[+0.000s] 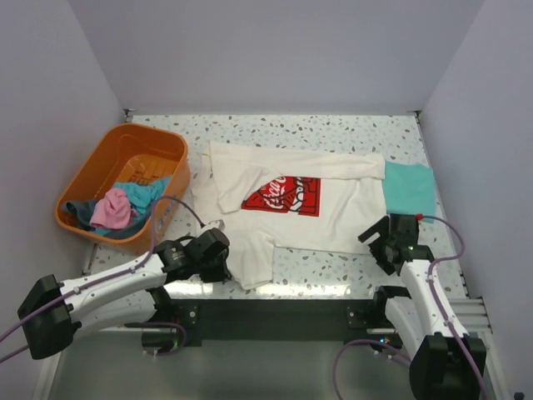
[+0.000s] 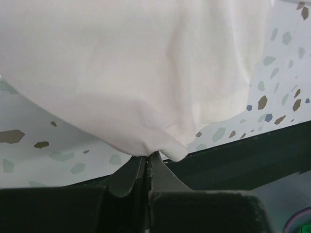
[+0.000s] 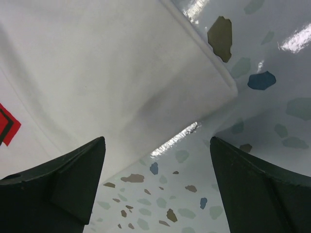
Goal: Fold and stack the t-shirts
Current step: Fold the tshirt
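Observation:
The cream-white t-shirt (image 1: 287, 212) with a red square logo (image 1: 283, 196) lies spread on the speckled table, its left part rumpled. My left gripper (image 1: 223, 252) is shut on the shirt's near left hem (image 2: 146, 141) and holds it pinched between the jaws. My right gripper (image 1: 379, 242) is open and empty, at the shirt's near right corner (image 3: 214, 82), one finger above the cloth and the other above bare table. The teal-green t-shirt (image 1: 410, 187) lies folded at the right, partly under the white shirt's bottom hem.
An orange basket (image 1: 125, 187) at the left holds several crumpled clothes, pink and blue. The table's dark front edge (image 1: 275, 312) runs just below the shirt. Grey walls close in the back and both sides.

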